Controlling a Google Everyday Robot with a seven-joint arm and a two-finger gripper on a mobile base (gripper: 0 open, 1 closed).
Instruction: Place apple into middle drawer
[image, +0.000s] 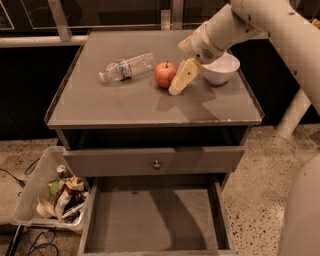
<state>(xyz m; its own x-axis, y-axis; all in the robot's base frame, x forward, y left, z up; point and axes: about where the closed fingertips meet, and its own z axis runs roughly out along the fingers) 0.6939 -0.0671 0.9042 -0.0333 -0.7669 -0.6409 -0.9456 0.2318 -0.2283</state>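
The red-orange apple (164, 74) stands on the cabinet top (125, 107), near its middle toward the back. My gripper (176, 84) comes down from the upper right on the cream arm and sits right against the apple's right side, low over the top. The middle drawer (150, 222) is pulled out at the bottom of the view, its flat grey floor bare. The apple rests on the surface, not lifted.
A clear plastic bottle (127, 66) lies on its side left of the apple. A white bowl (221, 69) stands just right of the gripper. A shut drawer front with a round knob (156, 163) sits above the open drawer. A bin of rubbish (55, 197) stands on the floor at left.
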